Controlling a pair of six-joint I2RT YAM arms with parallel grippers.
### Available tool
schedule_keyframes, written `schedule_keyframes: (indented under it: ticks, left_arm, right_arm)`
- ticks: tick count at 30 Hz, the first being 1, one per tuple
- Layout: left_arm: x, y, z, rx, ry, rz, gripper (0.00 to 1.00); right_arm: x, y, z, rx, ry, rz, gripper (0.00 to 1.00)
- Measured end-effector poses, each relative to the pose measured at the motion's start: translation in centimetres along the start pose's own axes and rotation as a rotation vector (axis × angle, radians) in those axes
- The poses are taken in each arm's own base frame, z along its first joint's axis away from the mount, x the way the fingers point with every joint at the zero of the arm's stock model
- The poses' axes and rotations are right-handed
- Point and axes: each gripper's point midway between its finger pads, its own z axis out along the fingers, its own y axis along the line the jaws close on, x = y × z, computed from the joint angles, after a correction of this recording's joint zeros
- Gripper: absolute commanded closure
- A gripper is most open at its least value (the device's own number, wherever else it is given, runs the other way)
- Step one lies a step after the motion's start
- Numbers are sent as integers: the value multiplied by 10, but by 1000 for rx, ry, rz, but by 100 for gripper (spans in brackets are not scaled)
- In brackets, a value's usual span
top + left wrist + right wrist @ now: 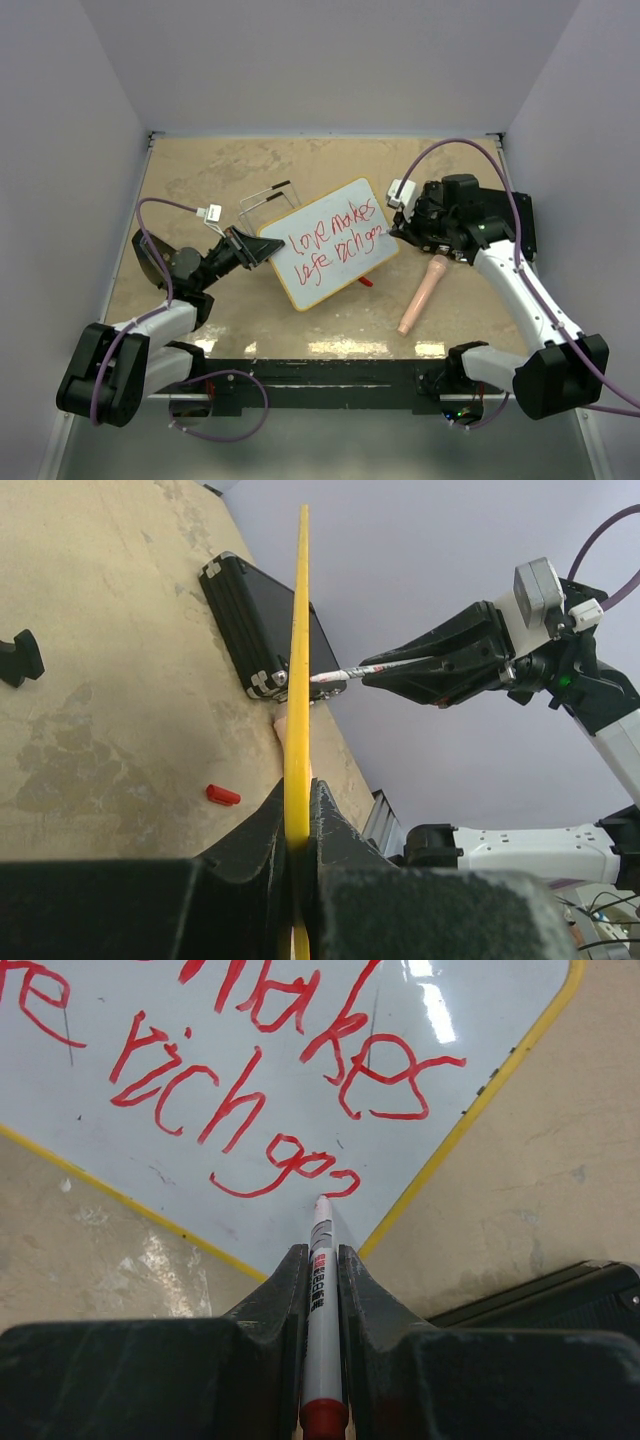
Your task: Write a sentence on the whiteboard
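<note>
The whiteboard (330, 243), white with a yellow rim, is held nearly flat above the middle of the table. My left gripper (252, 247) is shut on its left edge; in the left wrist view the yellow rim (297, 680) runs up between my closed jaws. The sentence (335, 240) in red marker fills two lines and shows close in the right wrist view (250, 1070). My right gripper (408, 228) is shut on a white marker with a red end (318, 1300). Its tip touches the board's lower right corner by a red squiggle (300, 1165).
A black case (500, 215) lies at the right behind my right arm and also shows in the left wrist view (255, 625). A pink cylinder (422, 292) lies on the table right of the board, and a red marker cap just in front of the board. A wire stand (268, 198) lies behind the board.
</note>
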Motion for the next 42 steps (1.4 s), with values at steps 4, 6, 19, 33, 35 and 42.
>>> schedule_keyframes:
  ticks: [4, 6, 19, 33, 35, 42]
  left_arm:
    - [0, 0, 0, -1, 0, 0, 100]
    - [0, 1, 0, -2, -3, 1, 100]
    - [-2, -4, 0, 17, -7, 12, 100]
    - [-1, -8, 0, 35, 3, 15, 100]
    - [0, -8, 0, 38, 6, 13, 100]
    - [1, -6, 0, 31, 9, 7, 100]
  right_arm:
    - [2, 6, 3, -39, 0, 4, 100]
    - [1, 6, 4, -40, -6, 6, 100]
    - [-19, -9, -4, 41, -78, 13, 100]
    - [-28, -28, -18, 118, -122, 11, 100]
    - [-25, -29, -14, 112, -114, 18, 100]
    - [-22, -31, -8, 106, -107, 28, 100]
